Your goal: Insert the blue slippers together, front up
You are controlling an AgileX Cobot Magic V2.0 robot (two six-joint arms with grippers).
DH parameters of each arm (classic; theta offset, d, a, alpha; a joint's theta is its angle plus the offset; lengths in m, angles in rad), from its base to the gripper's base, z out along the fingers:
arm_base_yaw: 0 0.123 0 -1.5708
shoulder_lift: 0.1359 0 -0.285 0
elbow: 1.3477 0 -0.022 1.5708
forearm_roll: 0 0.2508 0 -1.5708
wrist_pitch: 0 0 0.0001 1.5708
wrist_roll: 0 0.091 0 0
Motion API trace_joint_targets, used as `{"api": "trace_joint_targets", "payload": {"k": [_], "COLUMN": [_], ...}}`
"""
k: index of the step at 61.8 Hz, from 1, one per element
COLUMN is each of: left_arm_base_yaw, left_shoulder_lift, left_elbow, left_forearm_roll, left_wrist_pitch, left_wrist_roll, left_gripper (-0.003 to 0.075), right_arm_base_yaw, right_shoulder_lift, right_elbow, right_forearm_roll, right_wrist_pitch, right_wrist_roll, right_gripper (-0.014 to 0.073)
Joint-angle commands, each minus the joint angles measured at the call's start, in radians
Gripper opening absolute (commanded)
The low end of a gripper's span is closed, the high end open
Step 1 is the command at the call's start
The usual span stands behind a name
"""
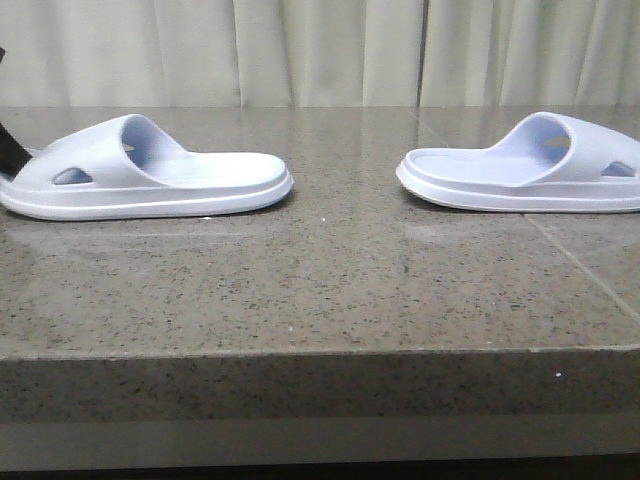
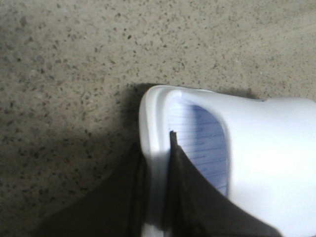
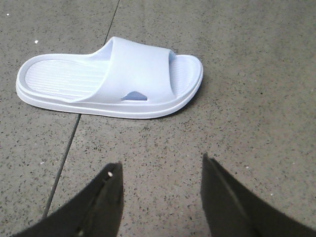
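- Slippers lie sole-down and well apart on a speckled stone bench, heels facing each other across a wide bare stretch at its middle.
- Left slipper (image 1: pixel 145 180) sits toward the bench's left edge, strap at the outer end; the right slipper (image 1: pixel 525 170) sits toward the right edge, its toe running out of the front view.
- Left gripper (image 2: pixel 158 197), seen from its wrist camera, straddles the left slipper's (image 2: pixel 237 163) rim: one dark finger (image 2: pixel 190 192) inside on the ribbed footbed, the other outside the sole wall, both pressed against it.
- Right gripper (image 3: pixel 160 197) hangs with its fingers spread and nothing between them, over bare stone near the right slipper (image 3: pixel 111 79) without touching it.
- Front edge of the bench (image 1: pixel 320 350) lies well away from both slippers, with clear stone between; a curtain (image 1: pixel 320 50) hangs behind the far edge.
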Motion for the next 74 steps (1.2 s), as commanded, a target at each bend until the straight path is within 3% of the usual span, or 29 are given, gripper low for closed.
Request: {"api": "trace_joint_targets", "payload": {"k": [1,14,31,40,54,74], "left_arm_base_yaw": [-0.006,-0.006,-0.006,-0.006,-0.006,-0.006], "left_shoulder_lift": [-0.082,-0.232,-0.367,-0.367,-0.367,-0.367], "left_elbow": [-0.019,0.013,0.148,0.148,0.148,0.148], "left_forearm_roll": [-0.013,-0.016,-0.039,-0.039,-0.039,-0.039], "left_wrist_pitch": [0.032,0.042,0.042,0.038,0.042,0.037], "left_wrist_roll": [0.001,0.004,0.080,0.080,0.080,0.080], "left_gripper": [-0.0020,-0.0020,-0.0020,-0.0020,-0.0020,-0.0020], "right_arm_base_yaw": [-0.008,-0.066,-0.308,-0.423,-0.542,-0.542], "right_shoulder_lift": [0.034,0.212,0.467,0.595,0.799,1.002], "right_elbow": [-0.062,-0.172,-0.326,-0.384,-0.445,-0.445], "right_forearm_roll": [0.005,0.005,0.089,0.322,0.827,1.111], "right_wrist_pitch": [-0.017,0.107,0.215,0.249,0.318,0.312], "right_wrist_roll": [0.018,0.045,0.002,-0.188,-0.601,-0.882], "right_gripper": [0.0395,0.0395,0.0395,0.0395,0.0395,0.0395]}}
